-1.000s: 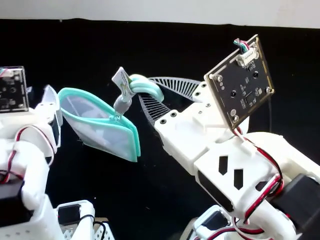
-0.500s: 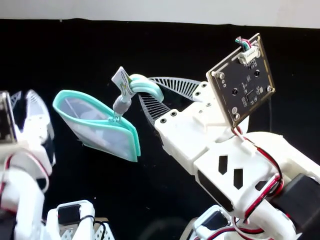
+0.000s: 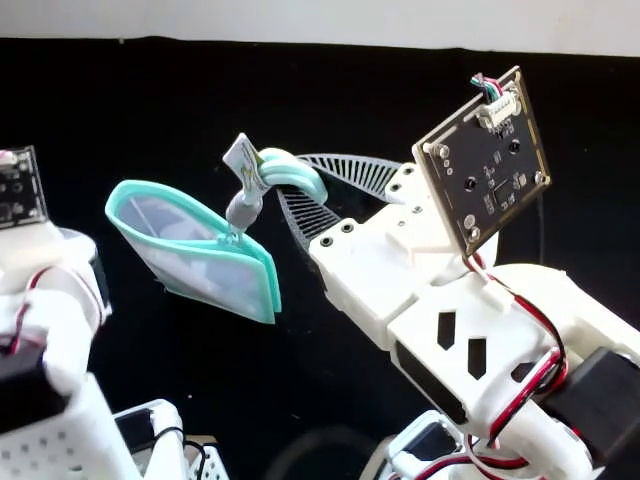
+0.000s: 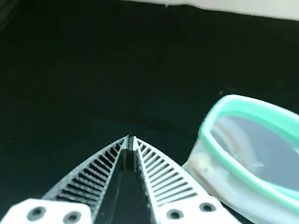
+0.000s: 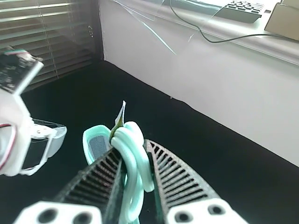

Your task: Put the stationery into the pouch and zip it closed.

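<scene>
1. Your left gripper [image 4: 130, 137] has its fingers together, with the pouch [image 4: 252, 140] just beside it.
2. Your right gripper [image 3: 292, 178] is clamped on the loop [image 3: 295, 172], and the pouch dangles off the table at its 8 o'clock.
3. With only the loop held, tugging the zip may swing the pouch or pull it free.

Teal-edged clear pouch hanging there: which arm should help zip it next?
Probably left. The right gripper is shut on the teal loop, holding the pouch up, so it's busy. The left gripper is shut and empty beside it.
</scene>
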Controlling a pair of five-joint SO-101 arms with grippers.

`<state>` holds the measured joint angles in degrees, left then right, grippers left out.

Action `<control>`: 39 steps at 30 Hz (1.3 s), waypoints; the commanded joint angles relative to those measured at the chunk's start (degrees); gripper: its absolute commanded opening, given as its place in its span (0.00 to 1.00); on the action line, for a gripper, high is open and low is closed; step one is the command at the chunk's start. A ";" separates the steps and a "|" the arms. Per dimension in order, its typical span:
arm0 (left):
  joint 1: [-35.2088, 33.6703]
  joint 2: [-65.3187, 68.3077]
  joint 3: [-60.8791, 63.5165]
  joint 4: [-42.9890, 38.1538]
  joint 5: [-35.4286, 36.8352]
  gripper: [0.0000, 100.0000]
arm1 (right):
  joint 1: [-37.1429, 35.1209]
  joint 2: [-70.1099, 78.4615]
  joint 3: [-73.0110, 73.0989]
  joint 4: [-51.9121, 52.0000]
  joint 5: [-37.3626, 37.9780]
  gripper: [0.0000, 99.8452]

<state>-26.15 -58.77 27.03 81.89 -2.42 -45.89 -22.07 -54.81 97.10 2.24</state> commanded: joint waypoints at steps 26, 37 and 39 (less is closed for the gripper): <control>12.09 0.04 23.87 -33.23 0.00 0.01 | -3.65 -1.36 -2.07 -0.22 -0.62 0.01; 17.45 0.13 23.96 -32.97 0.00 0.01 | -11.74 -0.92 -2.07 -0.31 -0.70 0.01; 19.30 0.13 23.96 -32.97 0.00 0.01 | -13.32 -0.92 -2.07 -0.31 -0.79 0.01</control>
<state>-9.63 -58.51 51.30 49.98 -2.24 -56.79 -22.07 -54.90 97.10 2.24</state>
